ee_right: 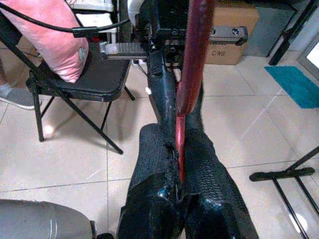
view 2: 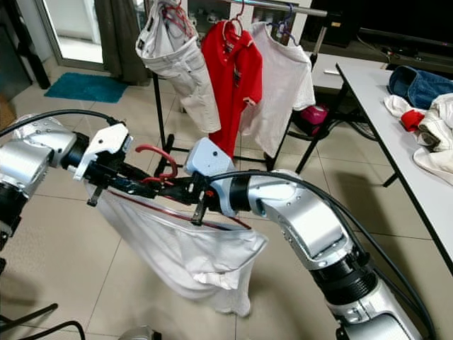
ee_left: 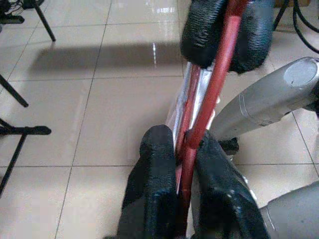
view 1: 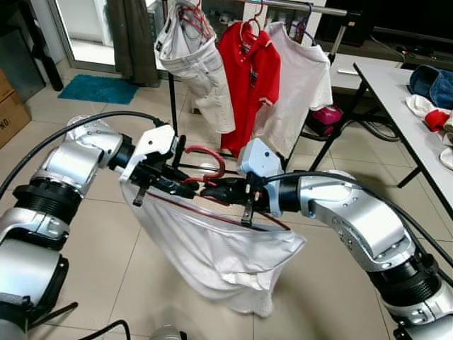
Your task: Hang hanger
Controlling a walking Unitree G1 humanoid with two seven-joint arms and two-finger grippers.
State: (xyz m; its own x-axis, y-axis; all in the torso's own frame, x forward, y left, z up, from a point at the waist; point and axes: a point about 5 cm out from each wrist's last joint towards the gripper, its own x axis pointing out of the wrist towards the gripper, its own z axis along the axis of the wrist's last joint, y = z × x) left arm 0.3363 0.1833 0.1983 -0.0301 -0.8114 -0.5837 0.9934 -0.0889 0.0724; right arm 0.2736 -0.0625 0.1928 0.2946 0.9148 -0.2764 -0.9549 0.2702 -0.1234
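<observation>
A red hanger carries a white garment that droops toward the floor in front of me. My left gripper is shut on the hanger near its neck; in the left wrist view the red bar runs between the black fingers. My right gripper meets it from the other side, shut on the same hanger, with its fingers pinching the red bar. The clothes rack stands beyond, holding a red shirt, a white shirt and a pale garment.
A white table with heaped clothes runs along the right. A teal mat lies at the back left by a curtain. A folding chair with a pink cushion shows in the right wrist view. Tiled floor lies all around.
</observation>
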